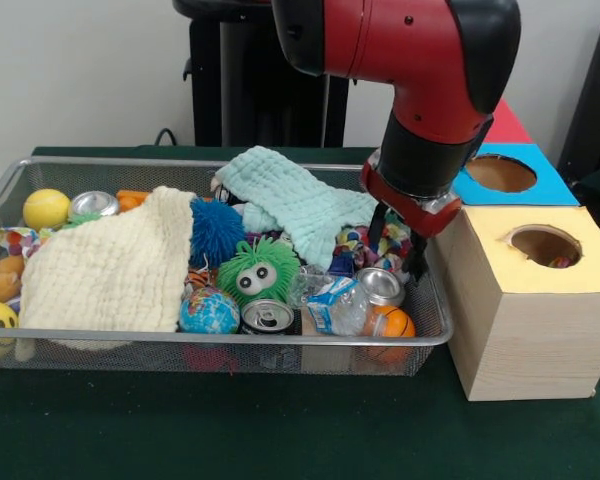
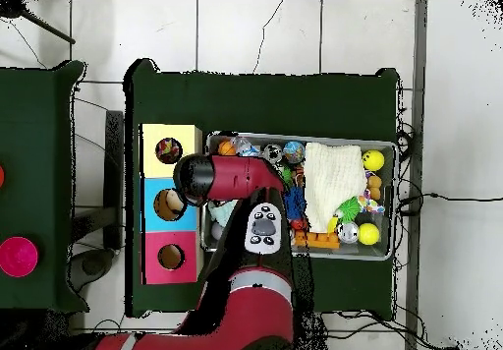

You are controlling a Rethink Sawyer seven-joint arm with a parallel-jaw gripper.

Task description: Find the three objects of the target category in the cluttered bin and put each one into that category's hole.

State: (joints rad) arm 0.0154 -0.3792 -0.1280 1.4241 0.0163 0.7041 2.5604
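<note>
Three cans lie in the wire bin's (image 1: pixel 10 180) right and left parts – two upright (image 1: pixel 268 316) (image 1: pixel 382 284), one (image 1: pixel 93 204) tilted – while the gripper (image 1: pixel 397 247), fingers apart, hangs empty beside the yellow box (image 1: pixel 525 330).

A robotics lab: a red and black arm (image 1: pixel 420 70) on a pedestal stands at a table (image 2: pixel 255 90) draped in dark green cloth, on a pale tiled floor (image 2: pixel 295 31) with loose cables (image 2: pixel 432 199) trailing at 3 o'clock, beside colour-topped sorting boxes (image 2: pixel 169 204) with round holes
</note>
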